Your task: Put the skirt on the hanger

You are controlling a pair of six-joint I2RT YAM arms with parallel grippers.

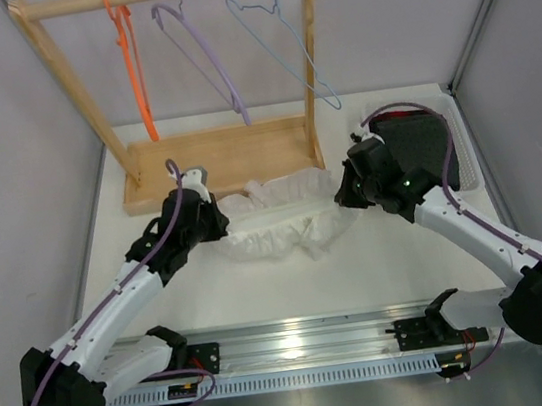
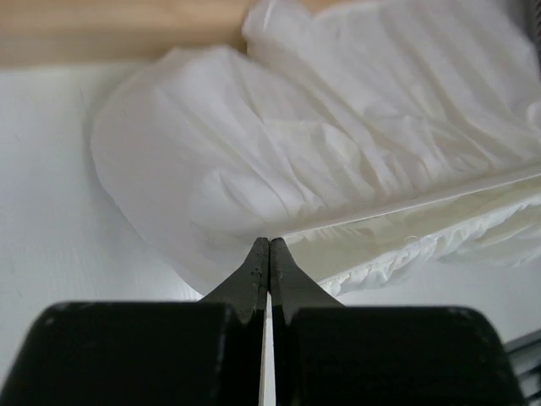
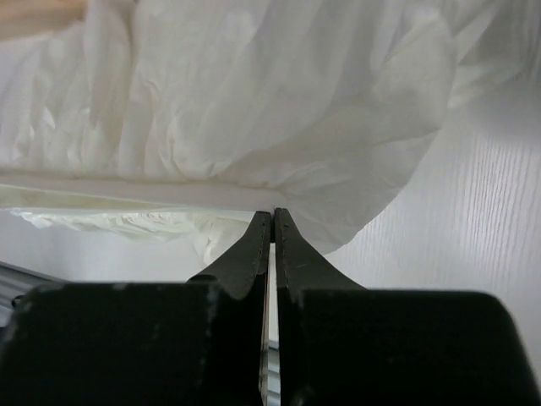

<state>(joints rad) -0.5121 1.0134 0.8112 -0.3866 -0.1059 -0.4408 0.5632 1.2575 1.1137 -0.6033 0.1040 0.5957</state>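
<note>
The white ruffled skirt [image 1: 278,217] is stretched between my two grippers over the table, in front of the wooden rack. My left gripper [image 1: 213,209] is shut, pinching the skirt's left end; in the left wrist view its tips [image 2: 269,243] meet at the skirt's [image 2: 321,144] band edge. At the skirt's right end my right gripper [image 1: 342,193] is shut too, its tips [image 3: 272,214] closed on the fabric [image 3: 254,101]. The orange hanger [image 1: 135,76] hangs at the left of the rack's rail, apart from the skirt.
The wooden rack [image 1: 220,160] stands at the back, its base right behind the skirt. A lilac hanger [image 1: 205,56] and a pale blue wire hanger [image 1: 289,44] hang beside the orange one. A white tray [image 1: 459,136] with dark folded cloth [image 1: 420,147] sits at the right.
</note>
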